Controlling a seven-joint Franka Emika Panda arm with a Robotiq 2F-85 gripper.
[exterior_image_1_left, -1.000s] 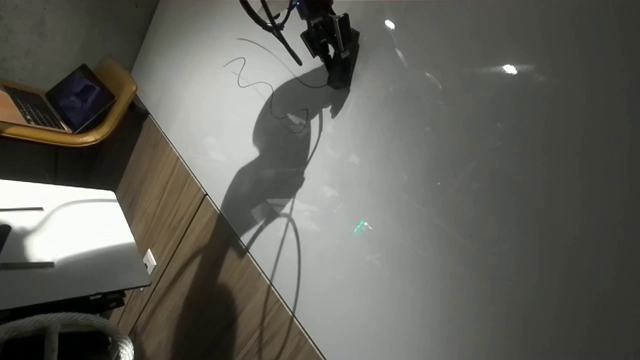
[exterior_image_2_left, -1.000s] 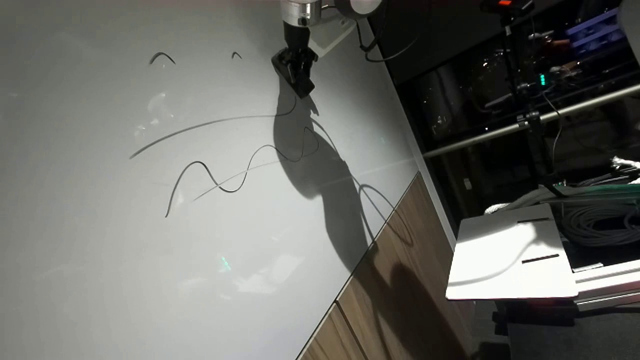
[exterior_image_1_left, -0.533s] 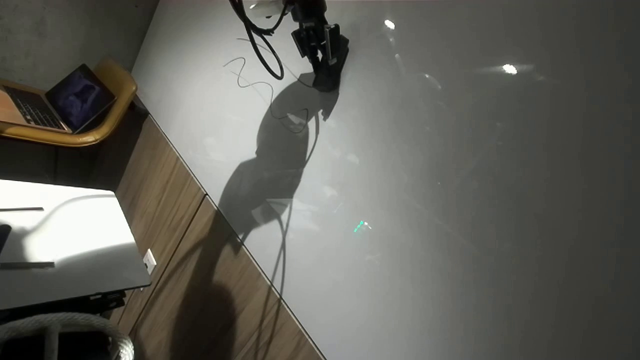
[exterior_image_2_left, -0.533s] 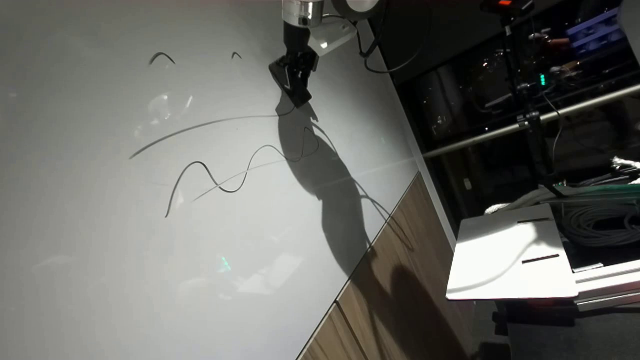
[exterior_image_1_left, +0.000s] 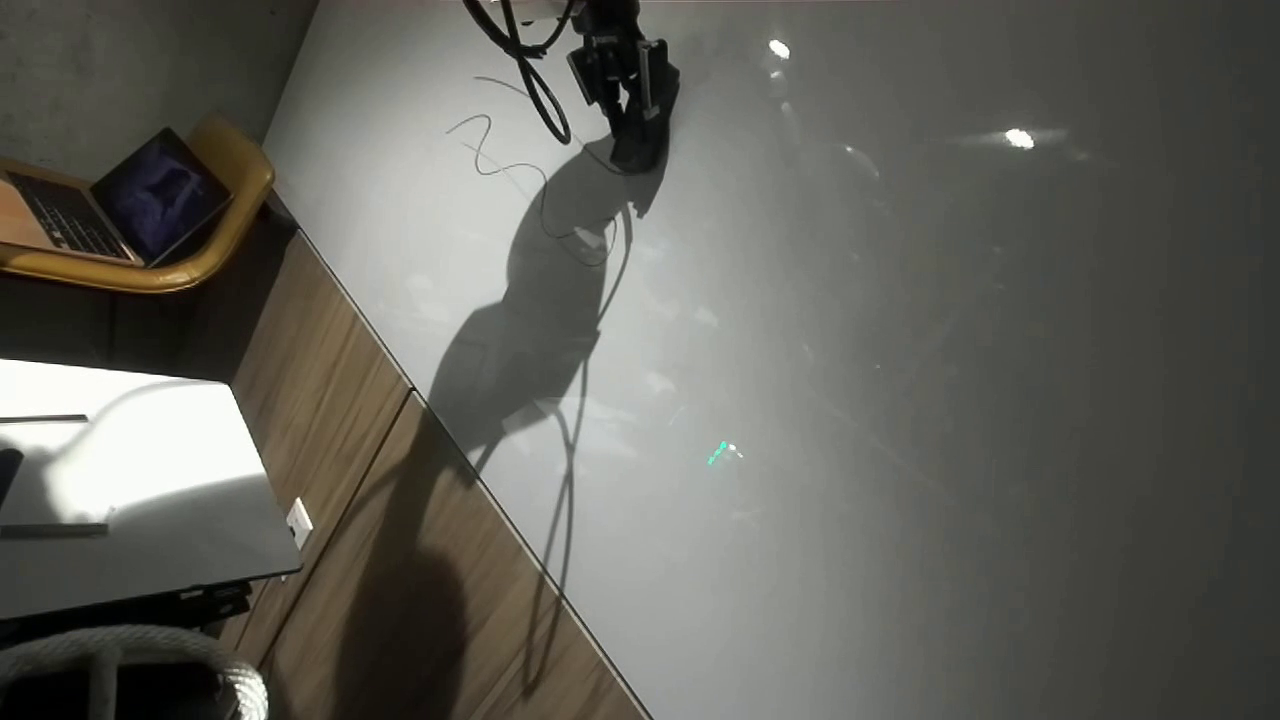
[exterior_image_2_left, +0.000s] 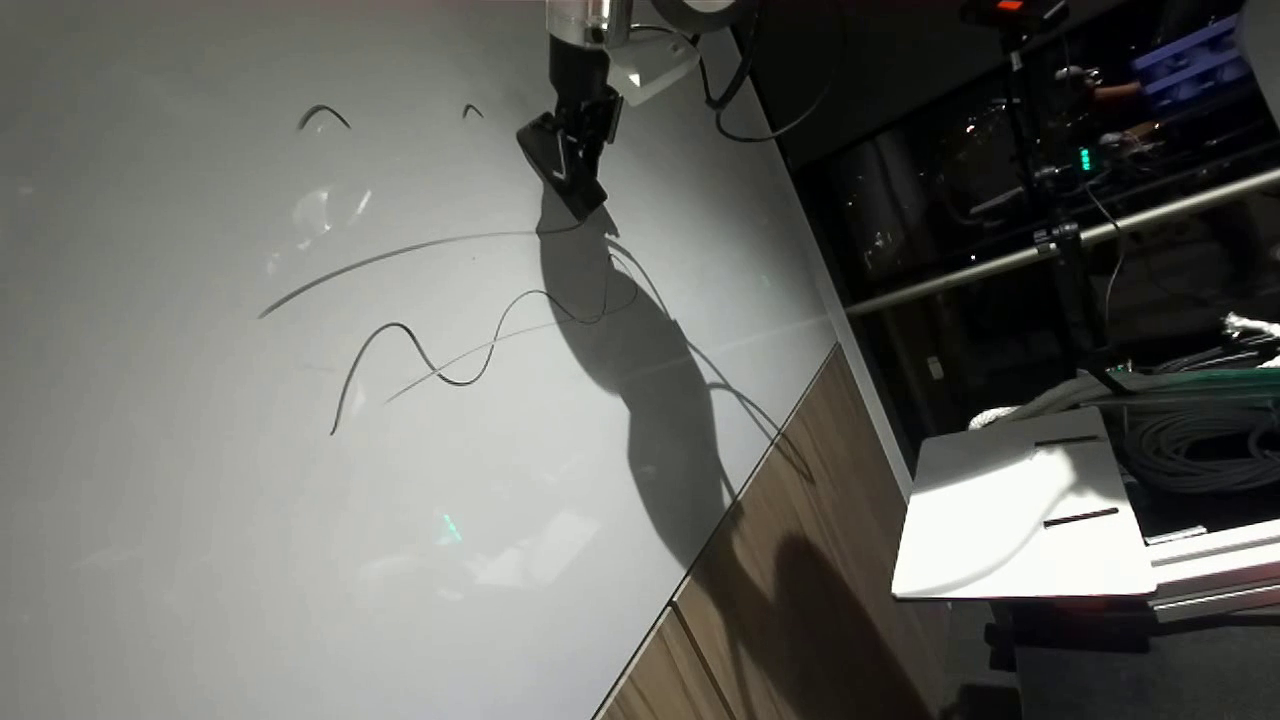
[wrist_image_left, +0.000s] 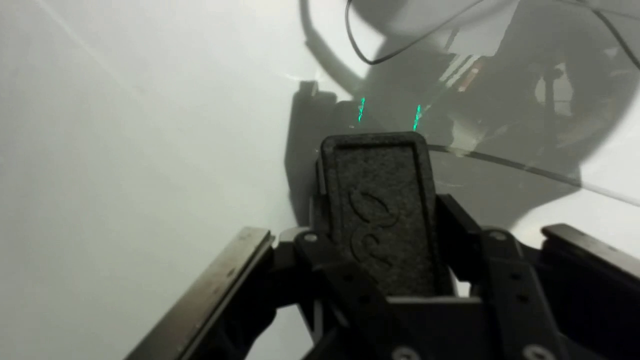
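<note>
My gripper (wrist_image_left: 382, 215) is shut on a dark felt eraser (wrist_image_left: 375, 175), a finger against each long side. In both exterior views the gripper (exterior_image_1_left: 628, 95) (exterior_image_2_left: 585, 130) holds the eraser (exterior_image_1_left: 640, 145) (exterior_image_2_left: 562, 170) at the whiteboard (exterior_image_1_left: 900, 400) (exterior_image_2_left: 250, 560); I cannot tell whether it touches. A long curved line (exterior_image_2_left: 400, 252) (wrist_image_left: 525, 167) runs up to the eraser's edge. Below it lie a wavy line (exterior_image_2_left: 395, 324) and a faint straight line (exterior_image_2_left: 440, 368). Two short arcs (exterior_image_2_left: 322, 107) (exterior_image_2_left: 473, 106) are higher up. The eraser hides the board behind it.
Black cables (exterior_image_1_left: 535, 85) hang beside the wrist. Wood panels (exterior_image_1_left: 330, 330) (exterior_image_2_left: 800, 480) border the board. A laptop (exterior_image_1_left: 160, 195) is on a yellow chair (exterior_image_1_left: 235, 165). A white flat panel (exterior_image_1_left: 130, 450) (exterior_image_2_left: 1020, 510) stands near. The arm's shadow crosses the board.
The gripper, still holding the eraser, has moved left in both exterior views. Less of the long line's hooked end shows at the eraser; I cannot tell whether it is covered or wiped.
</note>
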